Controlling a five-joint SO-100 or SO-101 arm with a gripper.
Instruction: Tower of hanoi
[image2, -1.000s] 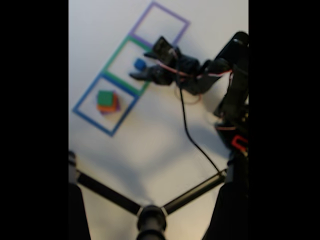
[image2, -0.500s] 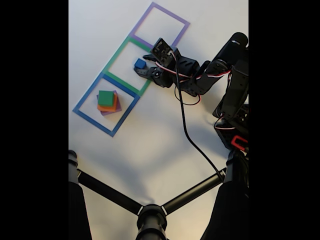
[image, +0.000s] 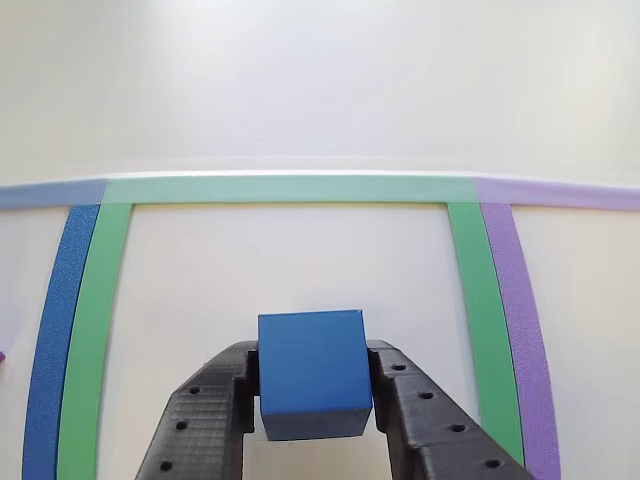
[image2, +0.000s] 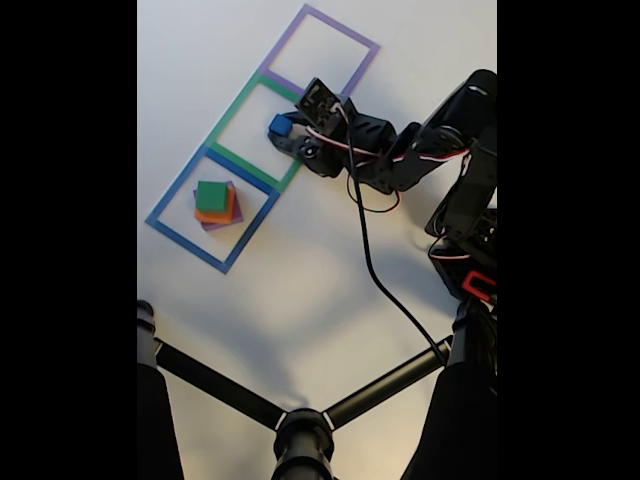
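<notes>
White bench under the taped squares carries the blue cube (image: 312, 372) inside the green outline (image: 290, 189), pinched between the end effector (image: 313, 395) fingers, and a shallow pinch could let it twist or drop once lifted.

My fingers (image: 314, 400) are filled by the blue cube (image: 311, 372), which sits inside the green taped square (image2: 253, 135) with bare white table (image2: 300, 290) ahead of it and to both sides in the other view. The purple taped square (image2: 322, 48) beyond is bare too, so I could pass over it freely. The one thing standing up from the table is the stack in the blue taped square (image2: 210, 208): green block (image2: 211, 195) on orange block (image2: 222, 213) on purple block (image2: 230, 222) (tape lies flat, no hindrance). My own black cable (image2: 378, 270) trails across the table toward the tripod legs (image2: 290, 405) at the fixed view's lower edge
</notes>
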